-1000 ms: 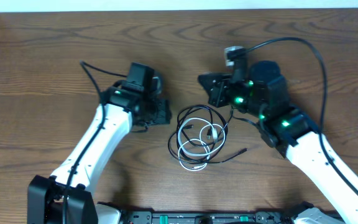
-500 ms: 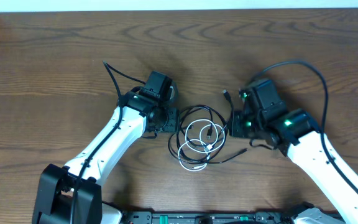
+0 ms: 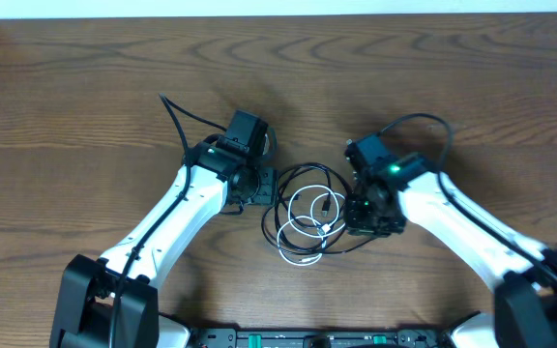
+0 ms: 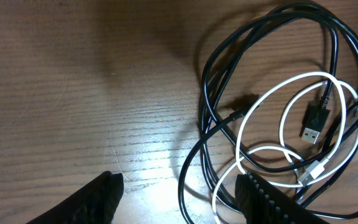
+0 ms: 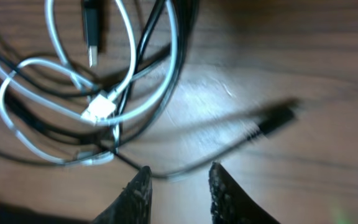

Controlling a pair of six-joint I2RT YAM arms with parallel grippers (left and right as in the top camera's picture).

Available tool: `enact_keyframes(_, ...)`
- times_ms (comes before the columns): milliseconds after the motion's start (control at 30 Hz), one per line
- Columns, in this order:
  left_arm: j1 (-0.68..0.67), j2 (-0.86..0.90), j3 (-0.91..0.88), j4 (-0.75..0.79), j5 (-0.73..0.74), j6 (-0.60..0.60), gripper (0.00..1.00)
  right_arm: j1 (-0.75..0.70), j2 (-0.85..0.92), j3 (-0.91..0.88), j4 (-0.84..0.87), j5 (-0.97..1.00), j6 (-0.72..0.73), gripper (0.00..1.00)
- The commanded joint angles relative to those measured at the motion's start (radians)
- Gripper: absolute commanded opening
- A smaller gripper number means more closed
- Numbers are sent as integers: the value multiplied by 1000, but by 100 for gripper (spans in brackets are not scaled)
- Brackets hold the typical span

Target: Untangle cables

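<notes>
cables: black cable [image 4: 204,81] and white cable [image 4: 306,74] seen looped together on tabletop [image 3: 85,87] | left fingers [image 4: 98,196]: spread wide | right fingers [image 5: 135,196]: narrowly parted, nothing gripped

Both the left arm [image 3: 177,208] and the right arm [image 3: 462,227] have white shells between black joints and boxy black wrist housings. Small green lights [image 3: 392,170] glow on the right arm. A thick black wire [image 3: 172,116] loops off each wrist. The fingers [image 4: 269,202] are black and ribbed.

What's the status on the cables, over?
Left gripper open, right gripper barely open, both empty. Black cable, white cable looped together between them. Nothing blocking.
</notes>
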Motion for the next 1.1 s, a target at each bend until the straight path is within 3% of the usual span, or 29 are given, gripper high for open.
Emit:
enact_keyframes(0, 2, 8, -9, -5, -13, 5, 63, 10, 86, 3, 44, -25, 54, 22)
enact_keyframes(167, 2, 8, -9, -17, -13, 5, 63, 10, 154, 3, 137, -124, 55, 13)
enact_keyframes(1067, 2, 8, -9, -18, -13, 5, 63, 76, 160, -30, 217, 49, 208, 11)
